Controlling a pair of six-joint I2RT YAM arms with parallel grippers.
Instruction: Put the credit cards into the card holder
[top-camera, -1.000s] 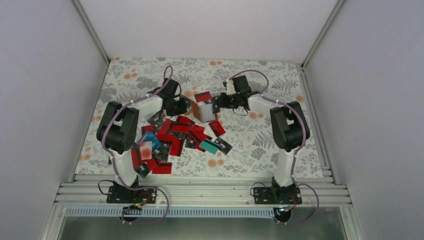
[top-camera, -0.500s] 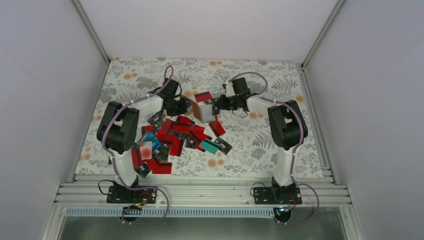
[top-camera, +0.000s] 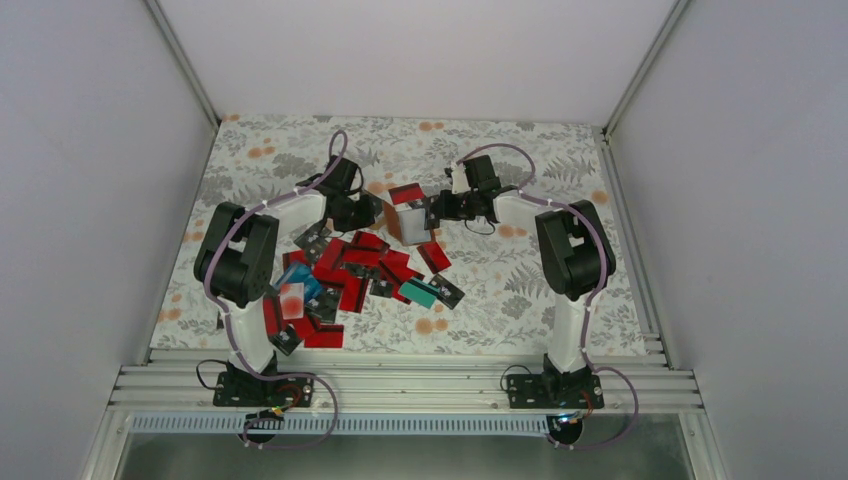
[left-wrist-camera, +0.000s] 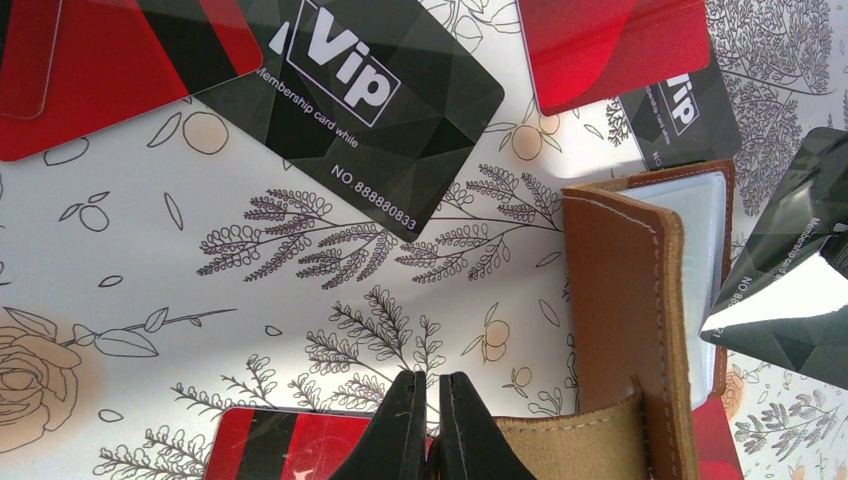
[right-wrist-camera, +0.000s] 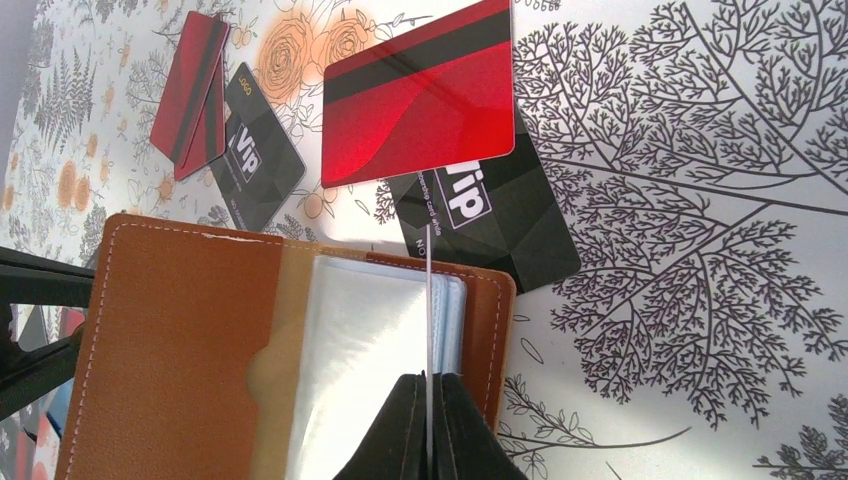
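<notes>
Right jaws pinch credit card (left-wrist-camera: 790, 235) edge-on into card holder (right-wrist-camera: 180, 340); left jaws grip its cover

worktop (top-camera: 520, 290): white/pale grey w/ grey-black line-drawn ferns, trees & leaves, plus orange roses & small orange fruit. card holder (right-wrist-camera: 180, 330): tan-brown leather look, pale stitching round the edge, greyish clear pockets inside. credit cards (top-camera: 340, 275): mostly red w/ black stripe, or black faceted pattern w/ white "vip" lettering & nos. one teal card (top-camera: 420, 292), one blue card (top-camera: 315, 285). edge-on card (right-wrist-camera: 428, 300) shows only as a thin white line. left end effector (left-wrist-camera: 430, 425) & right end effector (right-wrist-camera: 428, 430): black. arms (top-camera: 240, 260): black & white, purple cables.
</notes>
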